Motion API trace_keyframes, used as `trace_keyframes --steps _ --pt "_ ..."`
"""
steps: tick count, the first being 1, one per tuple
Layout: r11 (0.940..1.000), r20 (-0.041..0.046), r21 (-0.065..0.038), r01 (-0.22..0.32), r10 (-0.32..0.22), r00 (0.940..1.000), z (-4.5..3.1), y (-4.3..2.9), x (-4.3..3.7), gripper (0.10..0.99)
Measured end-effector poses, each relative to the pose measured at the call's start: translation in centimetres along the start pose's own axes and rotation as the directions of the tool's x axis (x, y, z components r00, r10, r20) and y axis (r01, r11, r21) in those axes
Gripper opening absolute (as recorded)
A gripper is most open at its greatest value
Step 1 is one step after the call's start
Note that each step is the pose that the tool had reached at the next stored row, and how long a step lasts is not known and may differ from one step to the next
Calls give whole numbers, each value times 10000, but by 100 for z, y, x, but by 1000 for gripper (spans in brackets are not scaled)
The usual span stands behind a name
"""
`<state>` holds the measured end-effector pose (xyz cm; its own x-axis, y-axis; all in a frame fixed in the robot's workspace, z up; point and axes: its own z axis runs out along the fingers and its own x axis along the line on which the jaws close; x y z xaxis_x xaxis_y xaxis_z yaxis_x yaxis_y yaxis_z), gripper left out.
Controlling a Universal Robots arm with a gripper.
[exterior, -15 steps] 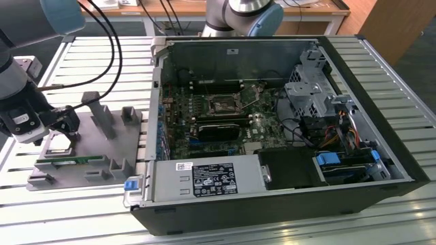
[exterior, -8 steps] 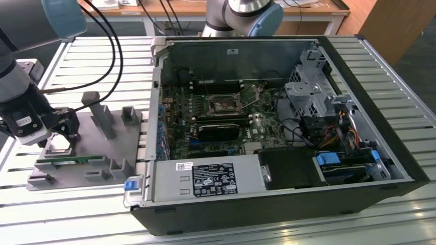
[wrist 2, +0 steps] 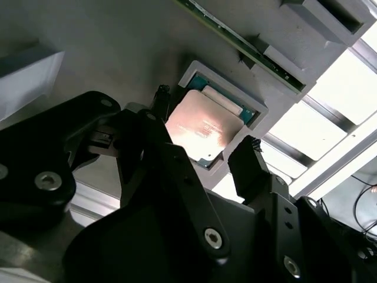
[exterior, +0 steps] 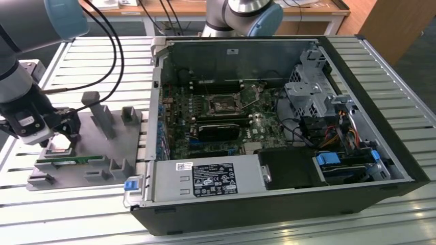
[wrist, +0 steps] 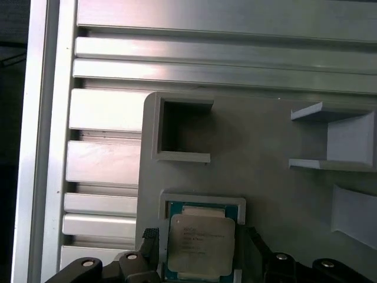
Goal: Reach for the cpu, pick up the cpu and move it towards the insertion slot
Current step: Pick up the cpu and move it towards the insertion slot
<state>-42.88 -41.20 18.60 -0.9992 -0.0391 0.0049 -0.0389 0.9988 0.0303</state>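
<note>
The cpu (wrist 2: 203, 127) flat in a grey tray (wrist 2: 118, 47) recess — the black hand (wrist 2: 205, 124) over it, fingers (wrist 2: 250, 164) apart on either side.

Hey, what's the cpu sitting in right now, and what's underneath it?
The cpu lies flat in a raised square recess of the grey tray, with the gripper open astride it. The recess floor beneath is covered by the chip.

The cpu (wrist: 201, 236) (wrist 2: 203, 127) is a small flat square chip with a silvery metal top and a green rim. It lies face up in a square recess of the grey tray (wrist: 265, 147). The insertion slot (exterior: 223, 104) is a dark square socket in a silvery frame, ringed by green circuit board. It stands well apart from the tray, toward the exterior view's right.
</note>
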Motion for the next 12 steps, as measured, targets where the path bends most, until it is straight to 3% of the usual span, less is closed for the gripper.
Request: trace_keyframes --steps 5,6,12 --pt "10000 0 0 -2 2 10000 41 0 1 667" --pt "10000 -1 0 -2 2 10000 42 -1 1 596" --pt "10000 1 -1 -2 2 10000 21 0 0 545"
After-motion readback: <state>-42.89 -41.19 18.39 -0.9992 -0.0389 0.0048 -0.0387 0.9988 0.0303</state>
